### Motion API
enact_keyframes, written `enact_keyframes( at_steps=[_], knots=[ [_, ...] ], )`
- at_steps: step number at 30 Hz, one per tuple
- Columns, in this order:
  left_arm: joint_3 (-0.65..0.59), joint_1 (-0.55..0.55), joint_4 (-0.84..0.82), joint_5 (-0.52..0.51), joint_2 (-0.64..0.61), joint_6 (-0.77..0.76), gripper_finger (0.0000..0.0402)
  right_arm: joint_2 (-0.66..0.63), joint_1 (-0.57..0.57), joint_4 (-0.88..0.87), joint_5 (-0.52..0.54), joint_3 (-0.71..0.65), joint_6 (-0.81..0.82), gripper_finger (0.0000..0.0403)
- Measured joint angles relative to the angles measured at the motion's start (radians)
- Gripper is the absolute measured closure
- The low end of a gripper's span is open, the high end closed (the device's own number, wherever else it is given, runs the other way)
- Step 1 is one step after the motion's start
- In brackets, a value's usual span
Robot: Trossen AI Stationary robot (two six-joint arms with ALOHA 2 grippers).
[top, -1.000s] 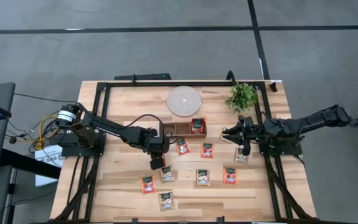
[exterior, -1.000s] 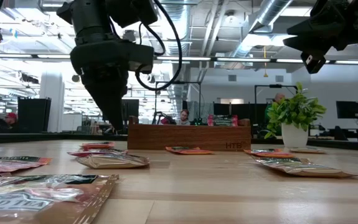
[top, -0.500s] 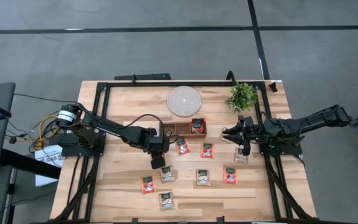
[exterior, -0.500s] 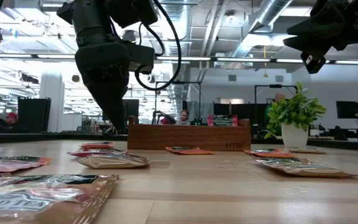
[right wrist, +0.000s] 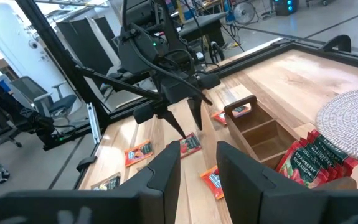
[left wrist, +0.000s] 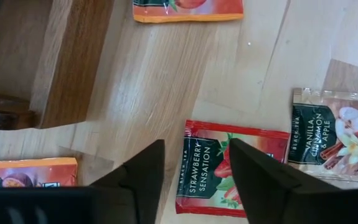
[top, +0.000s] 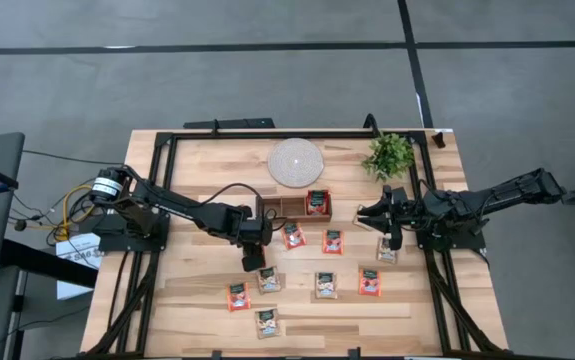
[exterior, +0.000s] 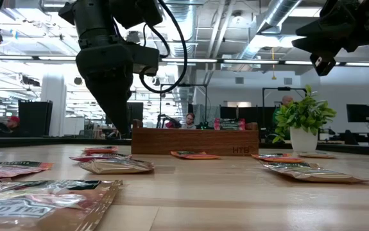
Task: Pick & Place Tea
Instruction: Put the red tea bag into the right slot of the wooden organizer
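Several tea sachets lie flat on the wooden table (top: 197,300), red-orange ones (top: 370,282) and pale ones (top: 327,285). More red sachets (right wrist: 312,158) stand upright in one end compartment of the brown wooden tray (top: 285,207). My left gripper (left wrist: 194,168) hangs open, pointing down, just above a red strawberry sachet (left wrist: 228,168) that lies flat on the table near the tray; one finger stands just off the sachet's edge, the other over its middle. My right gripper (right wrist: 197,165) is open, holds nothing, and is raised over the table's right part (top: 370,215).
A round white disc (top: 295,162) and a small potted plant (top: 389,155) stand at the far side behind the tray. A pale vanilla sachet (left wrist: 337,134) lies right beside the strawberry one. A black frame (top: 167,140) borders the table. Bare wood lies at the near left.
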Motion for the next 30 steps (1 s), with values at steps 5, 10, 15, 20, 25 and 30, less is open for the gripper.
enact_keyframes(
  at_steps=[5, 10, 15, 20, 25, 30],
  knots=[
    [0.0, -0.001, 0.0, 0.0, 0.0, 0.009, 0.0213, 0.0, 0.0, 0.0, 0.0, 0.0, 0.0, 0.0305],
    [0.0, -0.001, -0.001, 0.027, 0.0, 0.072, 0.0213, 0.0, 0.0, 0.0, 0.0, 0.0, 0.0, 0.0305],
    [0.0, 0.0, -0.009, 0.055, 0.0, 0.091, 0.0214, 0.0, 0.0, 0.0, 0.0, 0.0, 0.0, 0.0305],
    [0.001, 0.005, -0.015, 0.044, 0.012, 0.091, 0.0214, 0.0, 0.0, 0.0, 0.0, 0.0, 0.0, 0.0305],
    [0.0, 0.024, -0.027, 0.069, 0.083, 0.09, 0.0214, 0.0, 0.001, 0.004, 0.0, 0.0, 0.0, 0.0305],
    [0.006, 0.032, -0.027, 0.068, 0.124, 0.079, 0.0214, 0.0, 0.001, 0.005, 0.0, 0.0, 0.0, 0.0305]
  ],
)
